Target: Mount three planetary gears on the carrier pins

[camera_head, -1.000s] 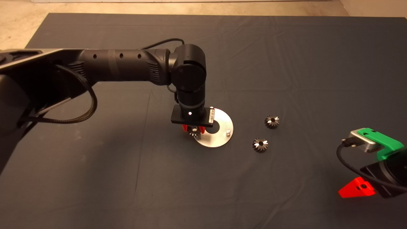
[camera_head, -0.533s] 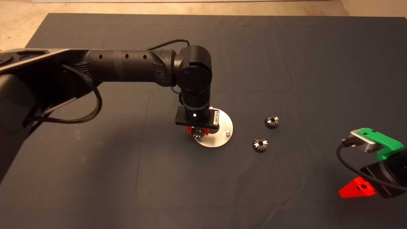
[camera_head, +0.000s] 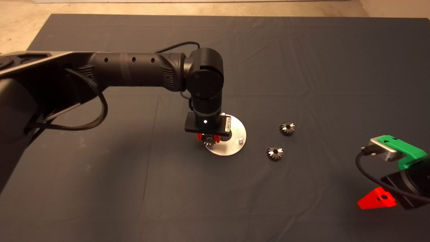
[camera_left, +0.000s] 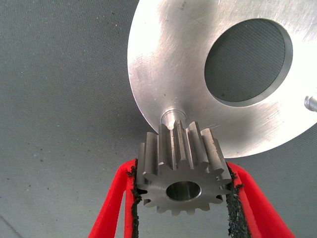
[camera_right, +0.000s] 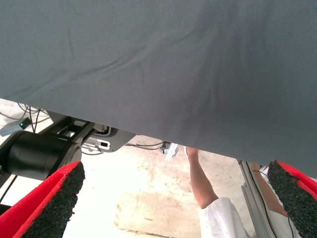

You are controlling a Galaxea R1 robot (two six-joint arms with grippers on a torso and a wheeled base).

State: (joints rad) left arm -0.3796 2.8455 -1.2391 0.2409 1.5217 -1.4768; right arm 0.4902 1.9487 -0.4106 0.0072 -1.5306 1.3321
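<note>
My left gripper (camera_head: 208, 138) (camera_left: 182, 198) is shut on a planetary gear (camera_left: 182, 172) (camera_head: 209, 140) and holds it over the near left rim of the round silver plate (camera_head: 231, 148) (camera_left: 168, 59). In the left wrist view one carrier pin (camera_left: 170, 118) stands just beyond the gear's teeth, and a second pin (camera_left: 310, 102) shows at the picture's edge. In the head view a pin (camera_head: 240, 139) stands near the plate's right rim. Two more gears (camera_head: 287, 128) (camera_head: 274, 153) lie on the mat to the right of the plate. My right gripper (camera_head: 376, 200) (camera_right: 173, 198) is open, parked at the lower right.
The dark mat (camera_head: 302, 67) covers the table. The left arm (camera_head: 134, 72) reaches in across the mat's left half. The right wrist view looks past the mat's edge at the floor, with a person's leg (camera_right: 205, 186) and a machine base (camera_right: 39, 153).
The left gripper with the gear moved a little to the right over the plate's rim during the first half second. Since then it has barely moved. The right arm has stayed still.
</note>
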